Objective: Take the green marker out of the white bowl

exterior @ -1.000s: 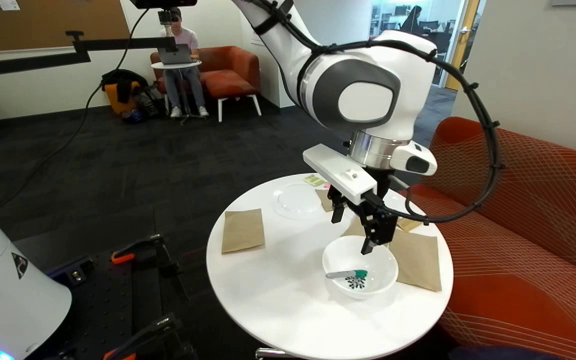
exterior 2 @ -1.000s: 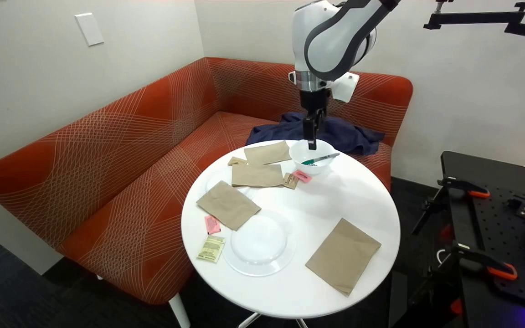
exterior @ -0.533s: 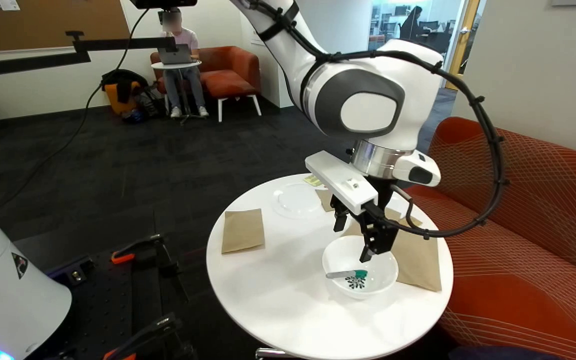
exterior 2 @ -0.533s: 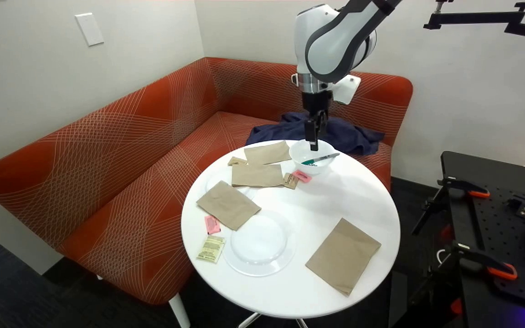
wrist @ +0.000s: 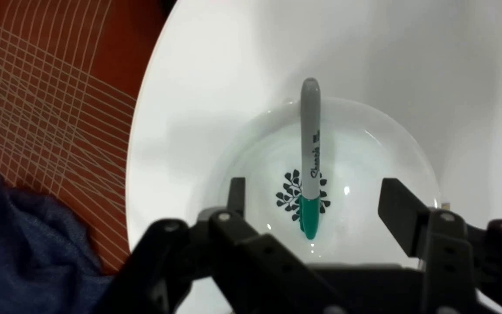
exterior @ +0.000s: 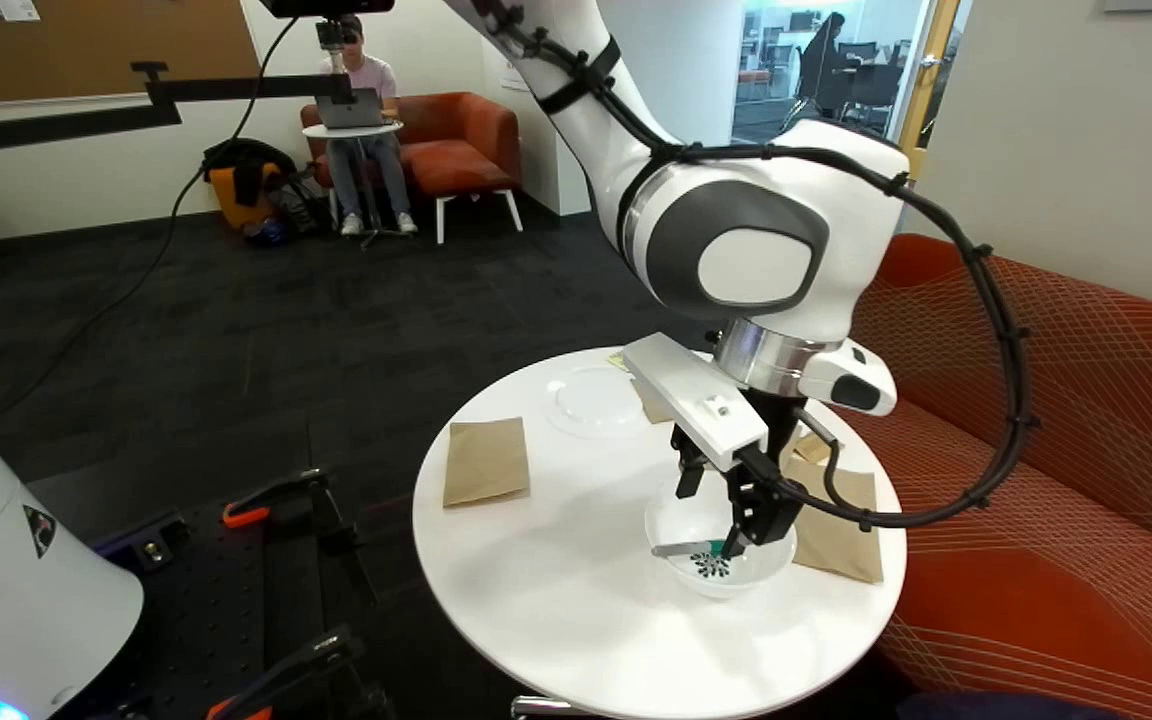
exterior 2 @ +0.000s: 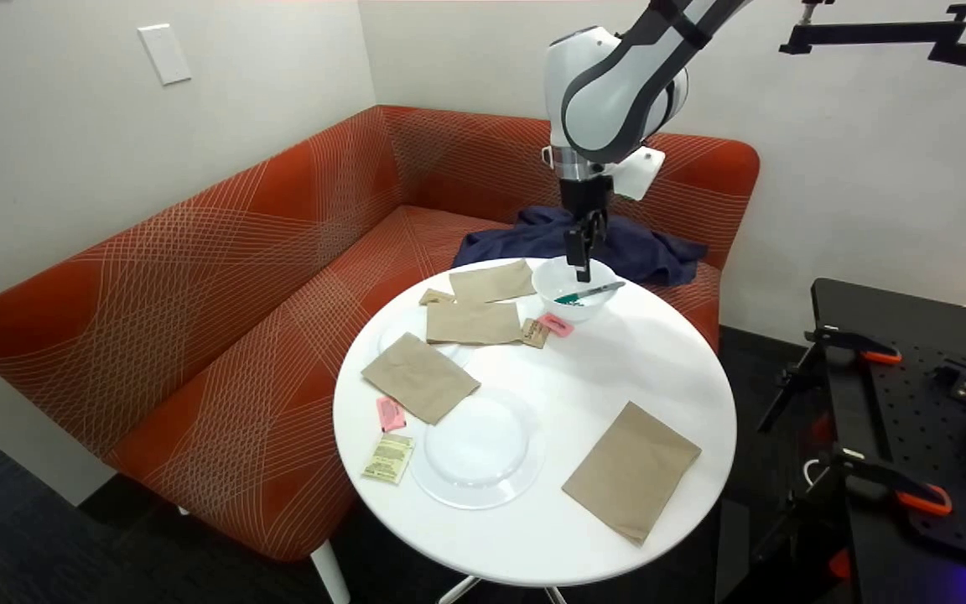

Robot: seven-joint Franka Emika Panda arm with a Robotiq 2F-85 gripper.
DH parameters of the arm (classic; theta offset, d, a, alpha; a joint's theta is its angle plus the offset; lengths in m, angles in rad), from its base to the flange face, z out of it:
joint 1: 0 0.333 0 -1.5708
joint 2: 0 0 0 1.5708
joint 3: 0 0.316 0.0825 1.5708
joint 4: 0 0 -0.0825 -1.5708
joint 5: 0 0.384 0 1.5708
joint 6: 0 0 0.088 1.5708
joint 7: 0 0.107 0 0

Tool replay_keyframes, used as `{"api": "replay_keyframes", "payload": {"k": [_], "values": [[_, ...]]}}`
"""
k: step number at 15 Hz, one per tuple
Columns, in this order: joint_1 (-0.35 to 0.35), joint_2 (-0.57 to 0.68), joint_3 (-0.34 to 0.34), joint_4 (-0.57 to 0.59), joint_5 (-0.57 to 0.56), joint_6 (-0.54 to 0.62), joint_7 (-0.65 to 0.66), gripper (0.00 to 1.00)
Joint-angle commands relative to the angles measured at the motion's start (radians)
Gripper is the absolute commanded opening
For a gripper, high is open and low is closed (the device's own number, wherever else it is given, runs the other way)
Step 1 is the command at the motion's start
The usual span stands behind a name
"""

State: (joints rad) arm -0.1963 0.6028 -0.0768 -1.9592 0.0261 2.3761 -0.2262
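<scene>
While the black two-fingered gripper (wrist: 313, 190) is hovering, jaws spread and empty, slippage may be looming.
Because the slim grey-and-green marker (wrist: 310, 150) is leaning in the round white bowl (wrist: 375, 170), pinching off-middle could be pivoting it.

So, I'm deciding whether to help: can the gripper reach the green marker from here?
Probably yes: the gripper is open, its fingers either side of the green marker in the wrist view, with nothing seen between; clearance inside the white bowl is unclear.
</scene>
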Motion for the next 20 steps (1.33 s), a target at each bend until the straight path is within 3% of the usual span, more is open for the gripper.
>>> {"api": "replay_keyframes", "payload": {"k": [1, 12, 16, 20], "values": [[-0.005, 0.045, 0.0, 0.053, -0.011, -0.027, 0.012, 0.76], [0.001, 0.124, 0.016, 0.129, -0.027, -0.047, -0.005, 0.72], [0.013, 0.142, 0.022, 0.164, -0.039, -0.102, -0.007, 0.67], [0.032, 0.148, 0.013, 0.189, -0.063, -0.191, 0.005, 0.7]]}}
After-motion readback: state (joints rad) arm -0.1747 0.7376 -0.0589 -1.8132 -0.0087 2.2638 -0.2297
